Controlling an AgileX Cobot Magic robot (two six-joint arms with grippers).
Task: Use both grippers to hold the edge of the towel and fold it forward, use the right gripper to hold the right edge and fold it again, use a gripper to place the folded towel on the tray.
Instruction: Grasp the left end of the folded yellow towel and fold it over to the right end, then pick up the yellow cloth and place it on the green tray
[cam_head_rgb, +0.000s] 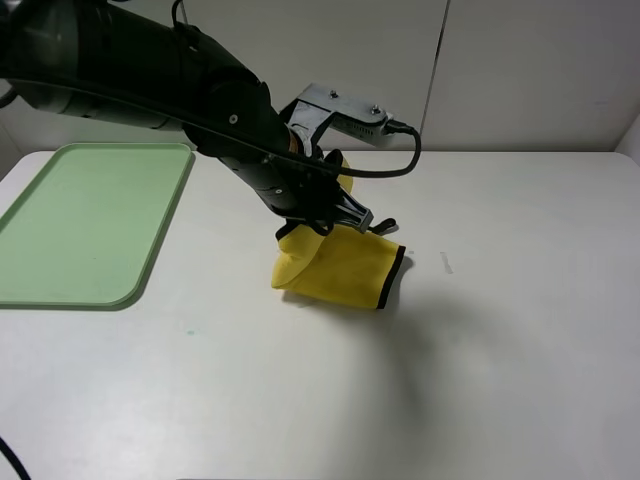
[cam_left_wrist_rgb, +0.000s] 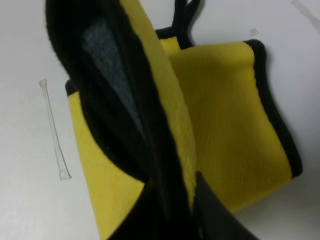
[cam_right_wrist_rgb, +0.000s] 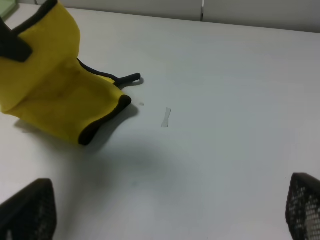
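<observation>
Right of the tray (cam_head_rgb: 90, 220), the left gripper (cam_head_rgb: 318, 222), clamped on the towel (cam_head_rgb: 340, 270), should lay the fold down and let go.

I see a plain white surface (cam_head_rgb: 500, 350), a small clear strip (cam_right_wrist_rgb: 165, 118) lying flat on it, what it is I cannot tell, a tiny pale fleck (cam_right_wrist_rgb: 141, 104) near the strip, pale wall panels (cam_head_rgb: 530, 70) behind, a dark vertical seam (cam_head_rgb: 437, 60) between two panels

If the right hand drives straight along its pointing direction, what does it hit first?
Probably the bare table, near a small clear scrap. The towel sits to the side of the line from the right hand. Depth is hard to judge.
</observation>
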